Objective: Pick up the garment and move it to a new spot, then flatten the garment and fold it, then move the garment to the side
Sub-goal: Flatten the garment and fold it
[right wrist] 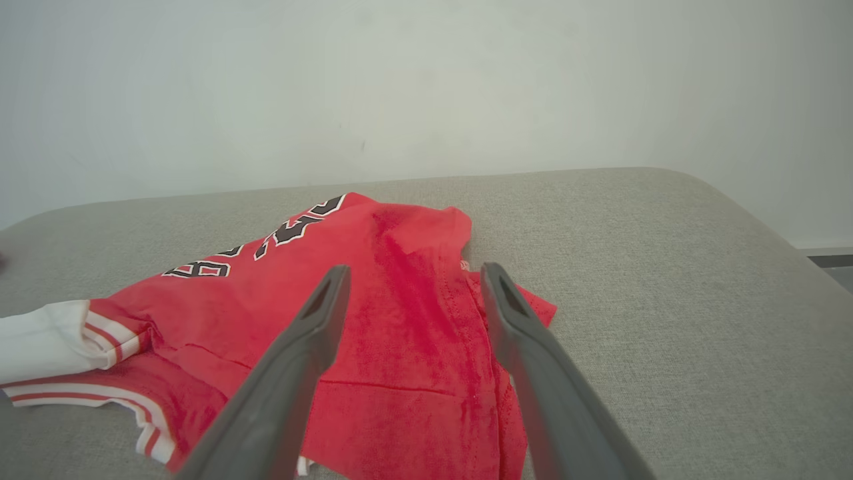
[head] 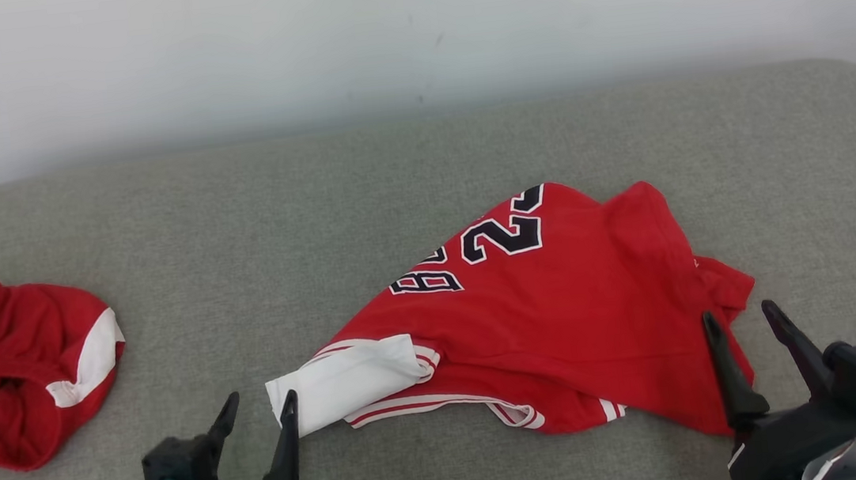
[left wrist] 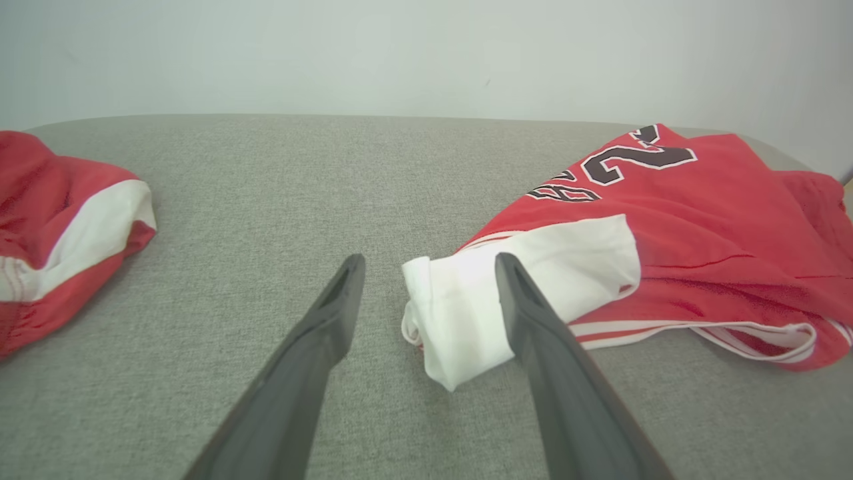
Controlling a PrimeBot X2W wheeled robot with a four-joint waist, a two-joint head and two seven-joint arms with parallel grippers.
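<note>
The garment (head: 555,314) is a red jersey with black numbers and white trim, lying crumpled in the middle of the grey cushion. Its white sleeve (head: 347,380) points toward the front left. My left gripper (head: 261,407) stands open at the sleeve's near left end, nothing between its fingers; in the left wrist view the white sleeve (left wrist: 506,293) lies just ahead of the left gripper (left wrist: 430,263). My right gripper (head: 742,318) is open over the jersey's right edge. In the right wrist view the garment (right wrist: 406,333) lies under the right gripper (right wrist: 410,275).
A second red garment with a white band (head: 12,371) is bunched at the cushion's left edge, also seen in the left wrist view as the red bundle (left wrist: 60,227). The grey cushion (head: 276,232) ends at a pale wall behind. Bare cushion (right wrist: 666,280) stretches to the right.
</note>
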